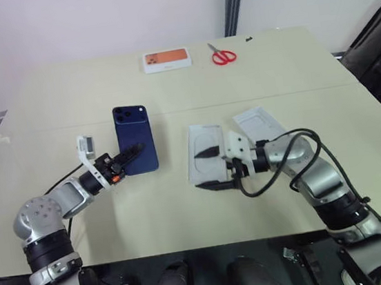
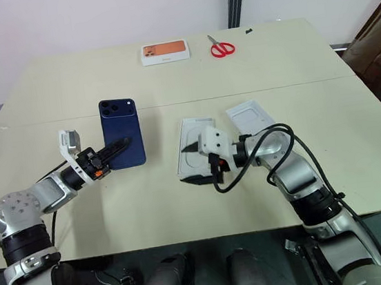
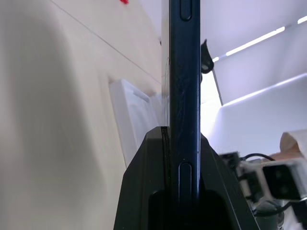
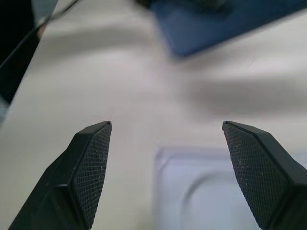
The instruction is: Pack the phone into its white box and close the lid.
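My left gripper (image 1: pixel 133 153) is shut on the lower edge of the dark navy phone (image 1: pixel 133 132) and holds it off the table, back and camera cluster facing up. In the left wrist view the phone (image 3: pixel 184 72) stands edge-on between the fingers. To its right the white box (image 1: pixel 201 172) lies flat and open, with a white rounded recess showing inside. My right gripper (image 1: pixel 199 171) hovers over the box's near end, pointing toward the phone, open with nothing between its fingers (image 4: pixel 91 163). The lid (image 1: pixel 261 121), plain white with a faint outline, lies just right of the box.
An orange-printed white box (image 1: pixel 166 60) and red scissors (image 1: pixel 223 56) lie at the table's far edge. A black cable (image 1: pixel 278 177) loops off my right wrist above the table. Bare tabletop (image 1: pixel 67 102) stretches left of the phone and along the near edge.
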